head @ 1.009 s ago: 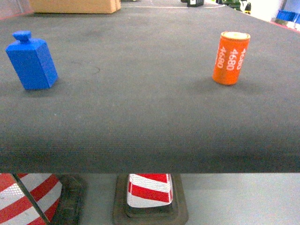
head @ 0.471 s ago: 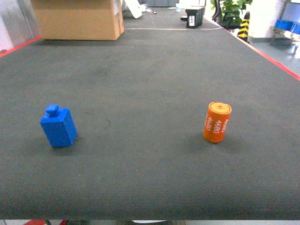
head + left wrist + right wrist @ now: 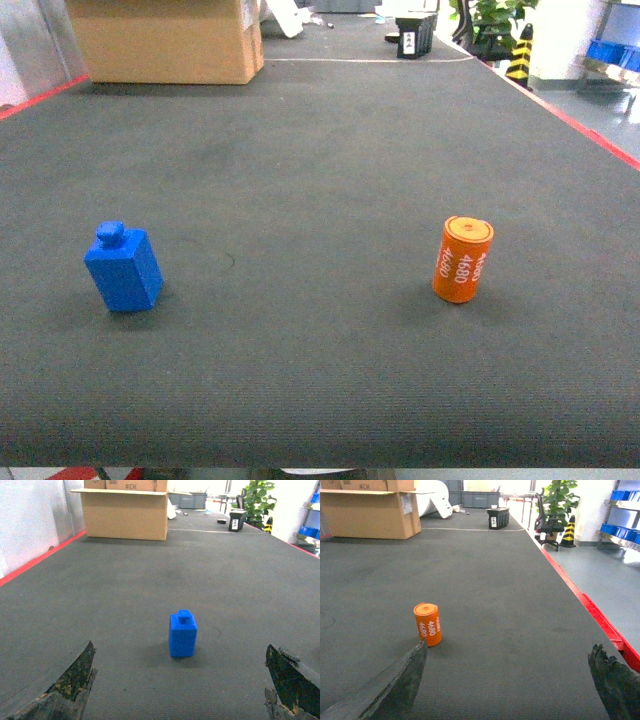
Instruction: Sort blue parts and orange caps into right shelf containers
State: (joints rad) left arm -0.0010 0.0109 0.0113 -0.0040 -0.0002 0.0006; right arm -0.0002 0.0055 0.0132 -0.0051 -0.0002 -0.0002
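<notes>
Standing upright on the dark grey mat (image 3: pixel 320 150), the blue part (image 3: pixel 123 268) sits at the left side in the head view, a small round knob on its top. A faint ring mark lies on the mat just beside it to the right. In the left wrist view the same part is centred ahead of the left gripper (image 3: pixel 182 680), whose 2 worn black fingers (image 3: pixel 70 680) are spread wide apart at the lower corners, holding nothing and not touching the part.

At the right side of the head view stands the orange cap (image 3: pixel 463 260), a short cylinder tilted slightly, with white digits "4680" printed down its side. It is well apart from the blue part. In the right wrist view the cap appears just above the left finger of the right gripper (image 3: pixel 507 680); that gripper's fingers are likewise spread wide and grip nothing.

At the far left end of the mat rests a cardboard box (image 3: pixel 165 38). A red edge strip (image 3: pixel 590 125) runs along the mat's right side. Blue crates (image 3: pixel 620 530) sit on a shelf at the far right.
</notes>
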